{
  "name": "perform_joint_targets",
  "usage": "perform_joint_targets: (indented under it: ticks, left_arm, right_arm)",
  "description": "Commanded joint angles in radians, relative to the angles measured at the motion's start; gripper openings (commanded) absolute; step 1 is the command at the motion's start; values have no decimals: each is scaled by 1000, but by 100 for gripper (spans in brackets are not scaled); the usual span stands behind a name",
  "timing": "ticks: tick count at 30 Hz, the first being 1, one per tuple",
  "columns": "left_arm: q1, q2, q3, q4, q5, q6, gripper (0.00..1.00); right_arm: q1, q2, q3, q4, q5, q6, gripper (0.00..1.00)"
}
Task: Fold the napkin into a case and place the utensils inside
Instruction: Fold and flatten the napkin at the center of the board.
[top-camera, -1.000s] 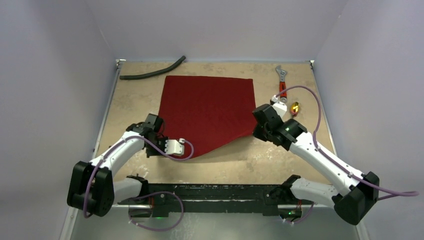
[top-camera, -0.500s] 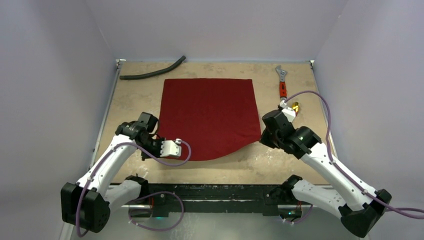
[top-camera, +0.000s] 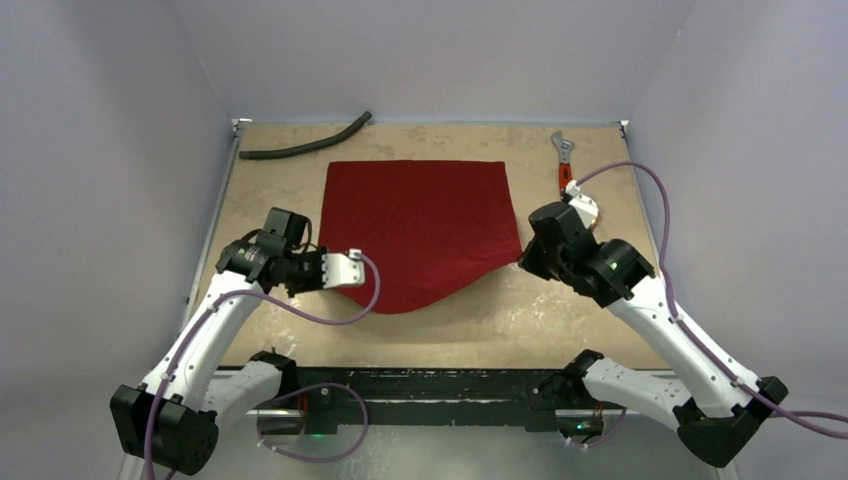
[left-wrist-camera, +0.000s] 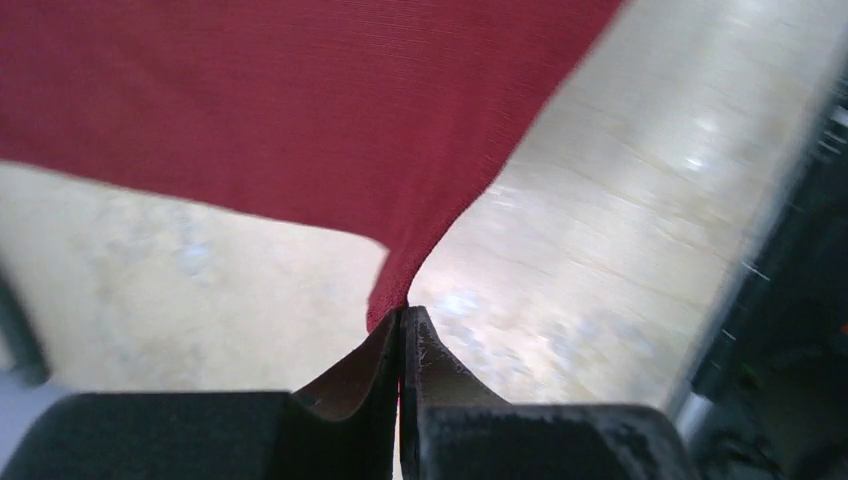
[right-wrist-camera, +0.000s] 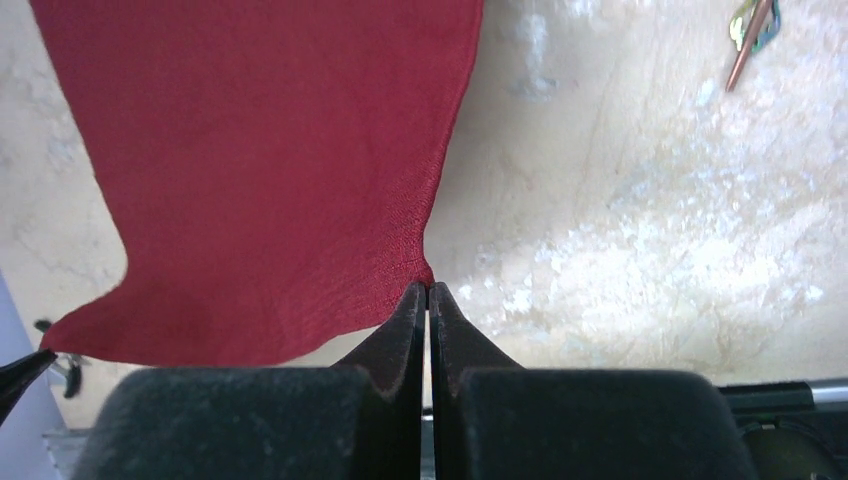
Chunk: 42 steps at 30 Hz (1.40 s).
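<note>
Two pincers: left pincer (left-wrist-camera: 402, 312), right pincer (right-wrist-camera: 428, 288) each clamped a napkin (top-camera: 420, 220) corner at 6 o'clock.
Done: nothing was folded.
Remaining: case, utensils (right-wrist-camera: 748, 45).

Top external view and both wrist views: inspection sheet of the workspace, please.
Surface: beige mottled tabletop, no spills seen.
Job's things: dark red napkin, unfolded, far part flat, both near corners lifted, near edge sagging between them; utensils only glimpsed, gold-coloured, apart from the napkin.
Clutter: black hose at the far left; red-handled wrench at the far right.
Grippers: left gripper and right gripper each shut on a napkin corner.
Cables: purple cable looping off the left wrist; another arching over the right arm.
Surroundings: pale lilac walls; black rail along the near edge.
</note>
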Motion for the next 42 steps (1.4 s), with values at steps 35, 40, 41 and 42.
perform_joint_targets:
  ticks: [35,40,41,42]
  left_arm:
    - [-113,977,564,867,-832,-606,0]
    - [-110,1038,579,935,-882,-599,0]
    - [-110,1045,583,939,-895,-598,0]
    - [-110,1047,581,950,-908,-594,0]
  right_arm:
    - [-328,826,418,564,195,-317,0]
    - [-332,880,426,585,187,-324,0]
    - [-332,892,429,586,187,-323,0]
    - [-332,904,433,584,187,-323,0]
